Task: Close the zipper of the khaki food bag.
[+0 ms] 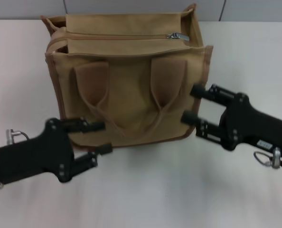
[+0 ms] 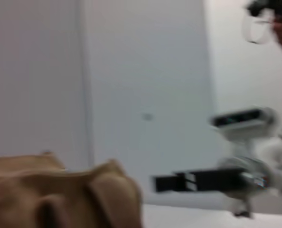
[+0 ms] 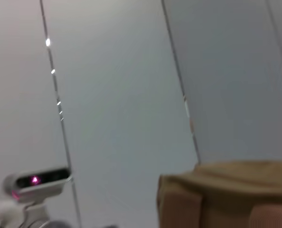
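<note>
The khaki food bag [image 1: 126, 95] stands upright on the white table, handles hanging down its front face. The zipper [image 1: 117, 36] runs across its top panel, with the silver slider [image 1: 177, 35] near the right end. My left gripper [image 1: 101, 137] is open, low at the bag's front left corner, fingers pointing at it. My right gripper [image 1: 192, 103] is open beside the bag's right front edge, close to the fabric. The bag also shows in the left wrist view [image 2: 60, 194] and in the right wrist view [image 3: 226, 194].
The white table [image 1: 145, 190] stretches in front of the bag and to both sides. A grey panelled wall [image 1: 131, 7] runs behind. The right arm [image 2: 236, 175] shows far off in the left wrist view.
</note>
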`<action>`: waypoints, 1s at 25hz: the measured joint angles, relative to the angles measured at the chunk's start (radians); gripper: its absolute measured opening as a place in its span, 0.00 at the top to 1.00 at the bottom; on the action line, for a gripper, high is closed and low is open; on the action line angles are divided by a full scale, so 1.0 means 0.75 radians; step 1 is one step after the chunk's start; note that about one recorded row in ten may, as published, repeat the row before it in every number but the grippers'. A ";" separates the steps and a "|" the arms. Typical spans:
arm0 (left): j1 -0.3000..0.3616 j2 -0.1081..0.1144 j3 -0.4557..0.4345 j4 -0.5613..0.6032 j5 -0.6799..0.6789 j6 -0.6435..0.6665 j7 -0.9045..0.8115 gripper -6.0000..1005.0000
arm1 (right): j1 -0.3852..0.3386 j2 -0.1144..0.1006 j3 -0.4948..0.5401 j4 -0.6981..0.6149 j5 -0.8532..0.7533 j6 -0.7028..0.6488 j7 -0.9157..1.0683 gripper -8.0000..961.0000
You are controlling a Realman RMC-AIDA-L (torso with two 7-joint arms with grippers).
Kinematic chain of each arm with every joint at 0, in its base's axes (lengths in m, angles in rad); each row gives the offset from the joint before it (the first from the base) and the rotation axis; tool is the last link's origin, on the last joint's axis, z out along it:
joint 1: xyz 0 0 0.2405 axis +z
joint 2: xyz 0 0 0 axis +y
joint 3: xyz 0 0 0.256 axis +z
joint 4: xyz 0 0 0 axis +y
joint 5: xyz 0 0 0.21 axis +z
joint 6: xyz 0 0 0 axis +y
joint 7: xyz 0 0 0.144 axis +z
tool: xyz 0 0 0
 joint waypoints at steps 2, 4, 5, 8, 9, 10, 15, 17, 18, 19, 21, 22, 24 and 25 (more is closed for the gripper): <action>-0.006 0.004 -0.045 -0.033 0.000 -0.011 -0.029 0.48 | -0.017 -0.001 -0.001 -0.023 -0.058 -0.008 0.004 0.46; -0.008 0.005 -0.042 -0.043 0.013 -0.015 -0.070 0.46 | -0.033 0.003 -0.002 -0.066 -0.161 -0.016 0.004 0.39; -0.008 0.005 -0.042 -0.043 0.013 -0.015 -0.070 0.46 | -0.033 0.003 -0.002 -0.066 -0.161 -0.016 0.004 0.35; -0.007 0.005 -0.027 -0.044 0.047 -0.008 -0.079 0.44 | -0.026 0.004 -0.002 -0.078 -0.274 -0.018 0.017 0.22; -0.006 0.004 -0.027 -0.044 0.060 -0.007 -0.081 0.43 | -0.021 0.003 -0.003 -0.078 -0.315 -0.018 0.031 0.17; -0.006 0.004 -0.027 -0.044 0.060 -0.007 -0.081 0.43 | -0.021 0.003 -0.003 -0.078 -0.315 -0.018 0.031 0.17; 0.005 0.001 -0.025 -0.045 0.173 -0.001 -0.088 0.28 | -0.024 0.004 -0.003 -0.079 -0.327 0.002 0.031 0.17; 0.013 0.001 -0.025 -0.054 0.182 -0.001 -0.083 0.21 | -0.025 0.005 -0.003 -0.079 -0.327 0.008 0.030 0.17; 0.015 0.001 -0.025 -0.061 0.183 -0.001 -0.079 0.21 | -0.025 0.005 -0.003 -0.079 -0.327 0.013 0.030 0.17; 0.015 0.001 -0.025 -0.066 0.183 -0.001 -0.077 0.21 | -0.023 0.006 -0.003 -0.079 -0.327 0.025 0.028 0.17; 0.016 0.002 -0.025 -0.071 0.184 -0.005 -0.075 0.21 | -0.021 0.006 -0.003 -0.079 -0.327 0.031 0.023 0.17; 0.016 0.001 -0.025 -0.072 0.184 -0.008 -0.075 0.21 | -0.020 0.007 -0.003 -0.079 -0.327 0.037 0.018 0.17; 0.016 0.001 -0.025 -0.072 0.185 -0.010 -0.075 0.21 | -0.020 0.009 -0.003 -0.076 -0.327 0.046 0.002 0.17; 0.016 0.001 -0.025 -0.072 0.185 -0.010 -0.075 0.21 | -0.020 0.009 -0.003 -0.076 -0.327 0.046 0.002 0.17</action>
